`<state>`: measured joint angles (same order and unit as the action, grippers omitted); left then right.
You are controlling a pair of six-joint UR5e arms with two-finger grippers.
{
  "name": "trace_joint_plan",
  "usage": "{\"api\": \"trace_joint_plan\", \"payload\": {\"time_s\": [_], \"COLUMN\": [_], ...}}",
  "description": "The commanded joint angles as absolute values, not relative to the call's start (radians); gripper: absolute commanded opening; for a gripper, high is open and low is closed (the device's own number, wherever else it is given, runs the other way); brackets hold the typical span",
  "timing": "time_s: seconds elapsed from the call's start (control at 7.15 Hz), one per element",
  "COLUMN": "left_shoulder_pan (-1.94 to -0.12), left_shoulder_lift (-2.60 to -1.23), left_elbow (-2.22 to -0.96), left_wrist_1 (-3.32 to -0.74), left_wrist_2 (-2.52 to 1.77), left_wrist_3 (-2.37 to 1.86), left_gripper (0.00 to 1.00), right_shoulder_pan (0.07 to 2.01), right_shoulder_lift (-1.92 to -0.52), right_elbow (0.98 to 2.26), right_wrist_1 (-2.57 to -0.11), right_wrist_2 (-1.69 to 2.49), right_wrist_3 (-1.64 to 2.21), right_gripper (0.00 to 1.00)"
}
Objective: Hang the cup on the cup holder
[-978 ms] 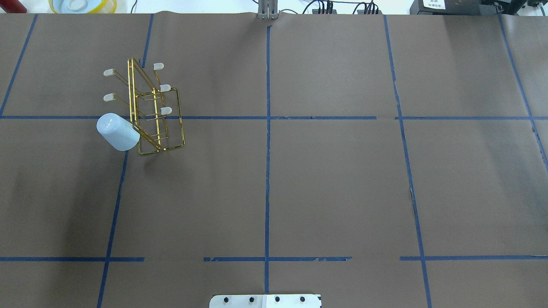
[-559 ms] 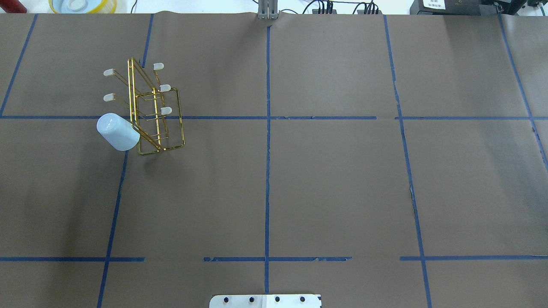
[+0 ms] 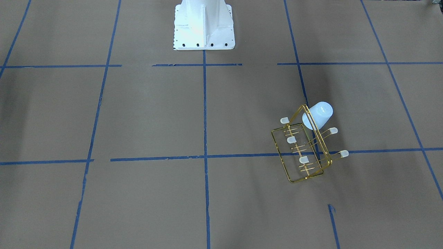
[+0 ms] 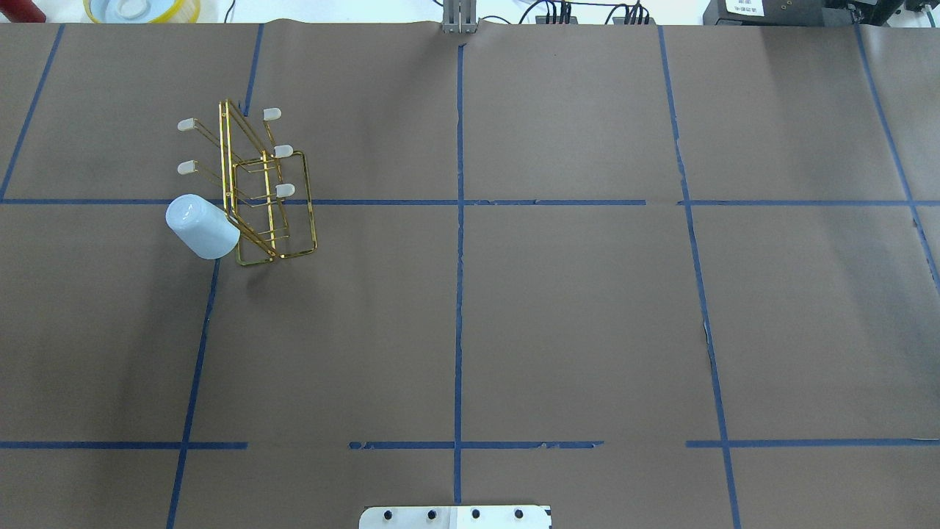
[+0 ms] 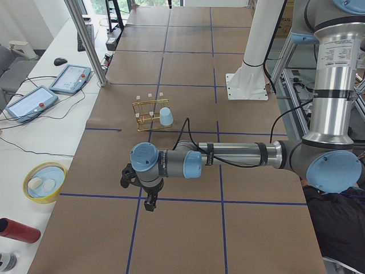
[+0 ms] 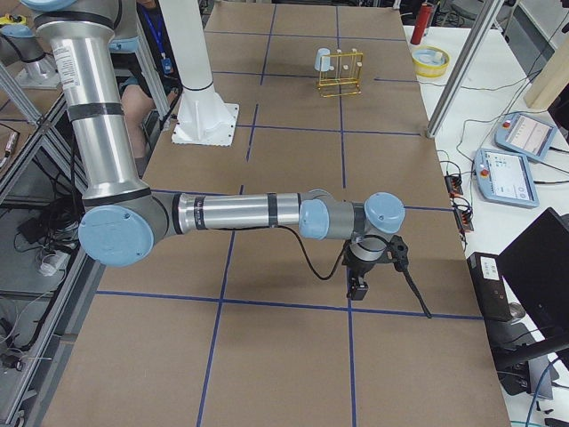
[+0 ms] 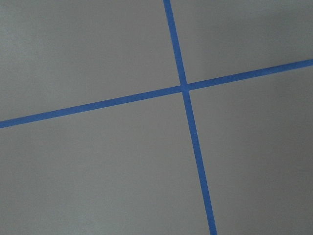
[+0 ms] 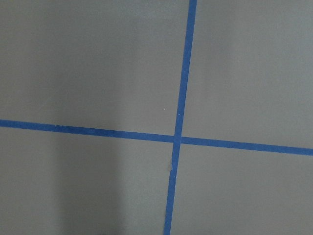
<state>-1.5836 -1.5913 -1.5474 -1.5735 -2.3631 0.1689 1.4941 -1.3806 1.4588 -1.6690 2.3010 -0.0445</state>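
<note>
The pale blue-white cup (image 4: 202, 226) sits tilted, base up, over one corner prong of the gold wire cup holder (image 4: 285, 189) at the table's far left; that prong is hidden inside it. Cup (image 3: 317, 115) and holder (image 3: 304, 159) also show in the front-facing view. No gripper touches them. My left gripper (image 5: 149, 202) hangs over the table near the left end, far from the cup (image 5: 165, 117). My right gripper (image 6: 358, 286) hangs near the right end. Both are open. Both wrist views show only brown paper and blue tape.
A white post (image 3: 203, 24) stands at the table's near middle edge. A yellow bowl (image 5: 44, 181) and a red cylinder (image 5: 17, 230) lie off the paper at the left end. Control tablets (image 5: 69, 77) and a metal post (image 5: 85, 40) stand beyond the far edge.
</note>
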Motion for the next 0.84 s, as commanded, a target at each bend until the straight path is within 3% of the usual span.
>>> {"api": "trace_joint_plan", "payload": {"time_s": [0.0,0.7], "left_shoulder_pan": [-1.586,-1.583], "left_shoulder_lift": [-1.612,-1.623], "left_elbow": [-1.542,-1.523], "left_wrist_1": [-1.554,-1.653], "left_wrist_2": [-2.356,-2.359], "left_wrist_3": [0.161,0.078], "left_gripper": [1.00,1.00], "right_shoulder_pan": [1.494,1.494], "right_shoulder_lift": [-1.381,-1.381], "right_elbow": [1.459,1.459], "right_wrist_1": [-1.669,-1.669], "right_wrist_2": [2.301,2.301], "right_wrist_3": [-0.044,-0.044], "right_gripper": [1.00,1.00]}}
